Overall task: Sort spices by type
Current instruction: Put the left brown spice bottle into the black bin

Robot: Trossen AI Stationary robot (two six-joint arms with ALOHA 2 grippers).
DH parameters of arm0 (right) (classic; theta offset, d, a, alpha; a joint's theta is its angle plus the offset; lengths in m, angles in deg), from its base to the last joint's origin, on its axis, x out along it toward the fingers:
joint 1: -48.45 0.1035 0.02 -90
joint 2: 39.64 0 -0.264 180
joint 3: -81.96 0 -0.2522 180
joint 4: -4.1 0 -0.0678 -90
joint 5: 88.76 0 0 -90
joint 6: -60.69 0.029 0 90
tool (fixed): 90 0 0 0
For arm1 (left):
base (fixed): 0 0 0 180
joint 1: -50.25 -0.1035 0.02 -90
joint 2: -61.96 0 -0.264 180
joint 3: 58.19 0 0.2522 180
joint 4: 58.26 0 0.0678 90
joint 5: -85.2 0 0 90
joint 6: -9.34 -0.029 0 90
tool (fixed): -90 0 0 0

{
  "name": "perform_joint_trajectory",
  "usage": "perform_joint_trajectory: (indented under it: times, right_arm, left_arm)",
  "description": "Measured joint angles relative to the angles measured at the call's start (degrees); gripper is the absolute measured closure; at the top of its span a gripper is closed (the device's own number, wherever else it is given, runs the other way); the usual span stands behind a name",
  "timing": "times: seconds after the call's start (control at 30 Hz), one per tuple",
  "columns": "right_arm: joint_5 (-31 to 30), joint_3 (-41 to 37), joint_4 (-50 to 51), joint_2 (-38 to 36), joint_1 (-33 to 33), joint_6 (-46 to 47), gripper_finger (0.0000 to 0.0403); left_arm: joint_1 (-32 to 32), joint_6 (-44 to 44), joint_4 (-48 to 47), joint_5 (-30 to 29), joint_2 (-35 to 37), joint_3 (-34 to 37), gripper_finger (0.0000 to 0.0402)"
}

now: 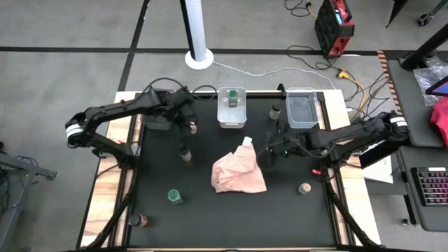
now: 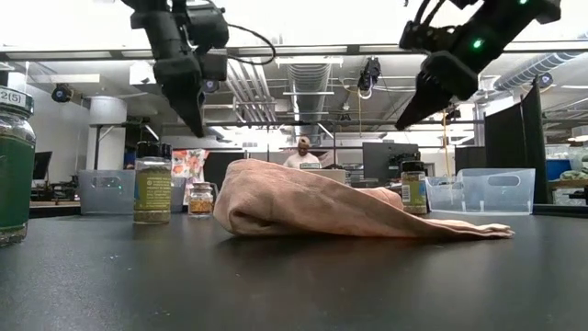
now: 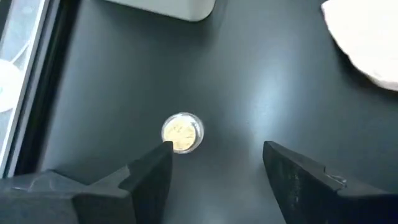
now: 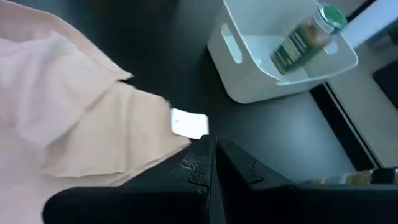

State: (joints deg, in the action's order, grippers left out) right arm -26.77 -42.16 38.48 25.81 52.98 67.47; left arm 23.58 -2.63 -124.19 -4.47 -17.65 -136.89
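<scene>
Left gripper [image 3: 214, 165] hovering above a jar [image 3: 182, 132] on the mat, fingers apart, empty; right gripper [image 4: 211, 162] pinched together beside the cloth [image 4: 74, 118].

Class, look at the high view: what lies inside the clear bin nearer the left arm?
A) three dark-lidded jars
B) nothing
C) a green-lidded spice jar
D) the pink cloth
C: a single green-lidded spice jar lies inside that bin; the pink cloth lies on the table.
</scene>
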Motion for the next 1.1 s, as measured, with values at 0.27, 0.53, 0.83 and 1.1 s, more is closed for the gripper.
perform_joint_trajectory:
  times: [0.27, 0.53, 0.83, 1.1]
  right_arm:
    - [7.23, -1.95, -1.57, -0.13, -5.89, -0.41, 0.039]
    - [7.16, -2.28, -2.11, -0.13, -6.03, -0.41, 0.039]
    - [7.04, -2.78, -2.56, -0.13, -6.05, -0.41, 0.039]
    - [7.01, -4.05, -3.8, -0.13, -6.04, -0.84, 0.039]
  left_arm:
    - [-0.23, -1.02, 2.73, -2.47, -3.61, 0.16, 0.0131]
    - [-0.49, -4.02, 3.51, -2.64, -7.24, 0.16, 0.0067]
    - [-2.59, -4.08, 4.52, -2.66, -10.47, 0.16, 0.0067]
    - [-2.83, -4.09, 5.16, -2.73, -15.6, 0.2, 0.0068]
